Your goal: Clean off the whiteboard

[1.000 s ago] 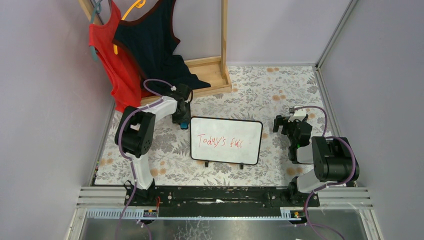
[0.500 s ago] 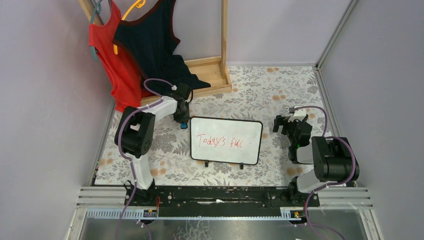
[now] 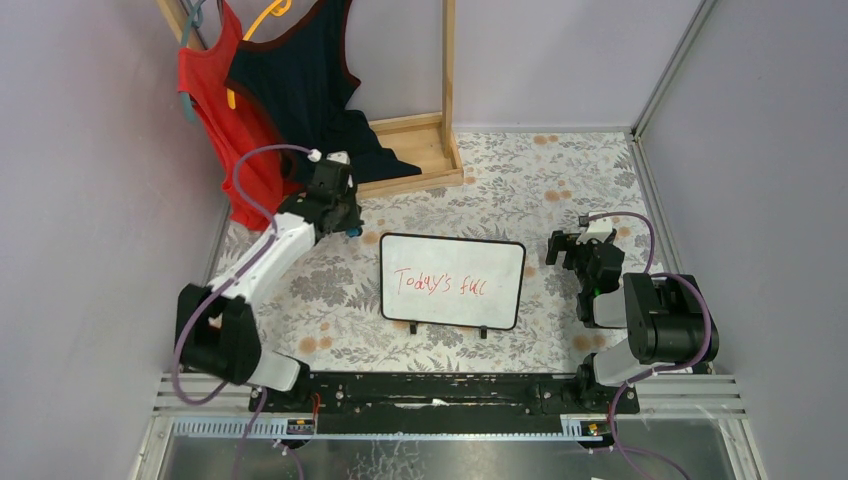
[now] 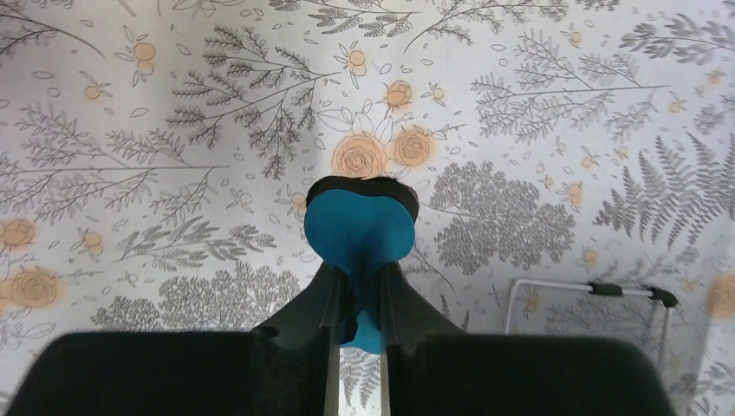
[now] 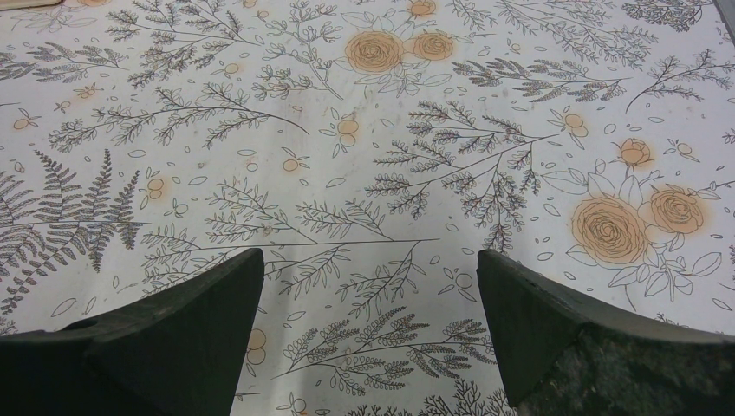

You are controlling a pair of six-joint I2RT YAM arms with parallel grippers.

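Left gripper (image 4: 356, 290) is pinching a small blue-black eraser (image 4: 358, 227), upper left of the black-framed white whiteboard (image 3: 452, 300) mid-frame. Right gripper (image 5: 368, 290) gapes wide open.

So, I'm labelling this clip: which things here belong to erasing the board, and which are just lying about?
For the job: whiteboard with red writing; blue eraser, clamped in the left gripper.
Lying about: red top; dark top; wooden rack.
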